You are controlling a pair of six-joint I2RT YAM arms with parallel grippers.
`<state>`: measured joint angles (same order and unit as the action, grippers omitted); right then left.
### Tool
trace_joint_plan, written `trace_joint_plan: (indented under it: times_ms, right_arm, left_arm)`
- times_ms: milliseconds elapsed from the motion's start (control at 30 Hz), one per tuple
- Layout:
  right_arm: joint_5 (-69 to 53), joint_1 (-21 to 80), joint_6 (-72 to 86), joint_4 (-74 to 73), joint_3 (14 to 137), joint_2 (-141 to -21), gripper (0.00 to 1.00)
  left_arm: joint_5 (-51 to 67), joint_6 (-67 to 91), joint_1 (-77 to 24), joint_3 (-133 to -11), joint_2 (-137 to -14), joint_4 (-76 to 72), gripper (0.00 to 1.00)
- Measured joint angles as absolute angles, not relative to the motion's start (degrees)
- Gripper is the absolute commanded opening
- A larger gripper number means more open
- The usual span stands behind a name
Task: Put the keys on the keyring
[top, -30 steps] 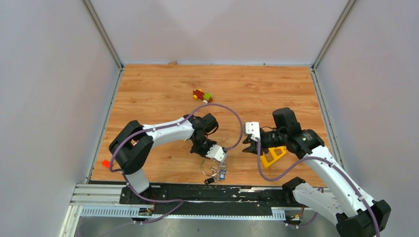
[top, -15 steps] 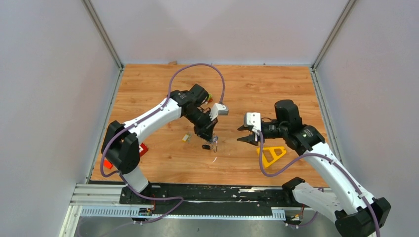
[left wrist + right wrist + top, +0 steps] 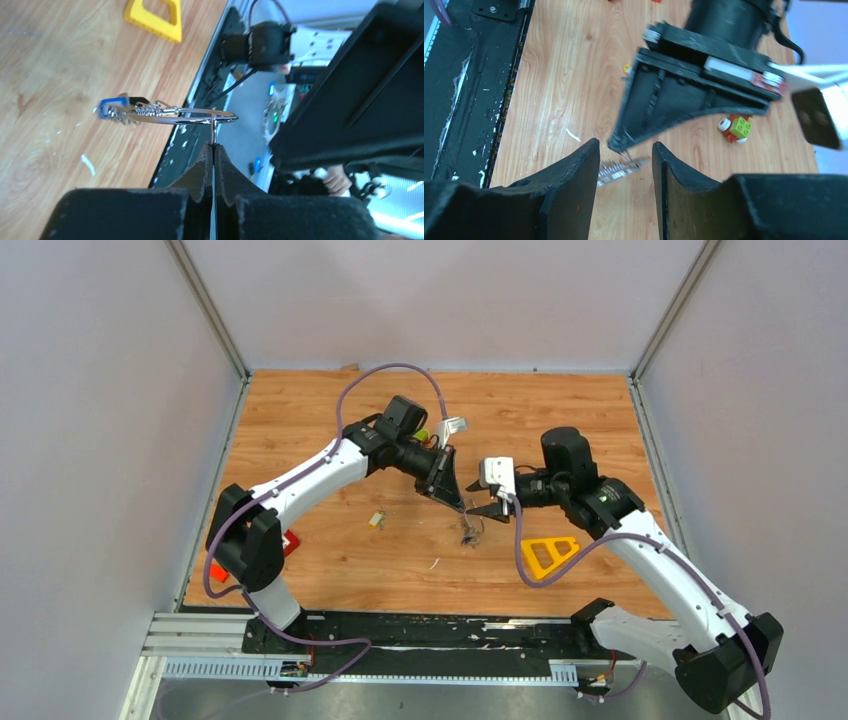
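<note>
L gripper (image 3: 213, 147) jaws pressed together, pinching ring (image 3: 197, 116) by its thin wire, held up over mid table (image 3: 300, 410). Keys (image 3: 117, 109) incl. blue tag hang off ring's far side. R gripper (image 3: 625, 145) jaws spread, holding nothing, tips beside the ring. One loose key (image 3: 377, 520) w/ pale tag lies on table, apart. Prob. ring is light, stiff, slick, so it twists in a pinch and keys swing. Best grip loose key by flat head.
</note>
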<state>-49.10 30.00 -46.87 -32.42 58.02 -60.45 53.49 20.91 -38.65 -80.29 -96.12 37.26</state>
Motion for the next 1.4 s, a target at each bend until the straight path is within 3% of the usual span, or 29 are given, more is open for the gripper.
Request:
trace_joint_plan:
  times_ms: [367, 1100, 1400]
  right_arm:
    - [-36.93, 33.85, -48.47, -31.83, 55.13, -55.79, 0.46]
    - [-21.71, 37.85, -57.19, -31.79, 53.23, -54.02, 0.48]
    - [-16.67, 40.71, -58.76, -29.89, 50.41, -54.46, 0.43]
  left_arm:
    - [54.06, 43.03, -38.65, -76.95, -96.14, 17.50, 0.00]
    - [55.90, 51.64, -38.65, -71.29, -96.03, 8.58, 0.00]
    - [57.14, 54.83, -38.76, -69.82, -94.70, 3.92, 0.00]
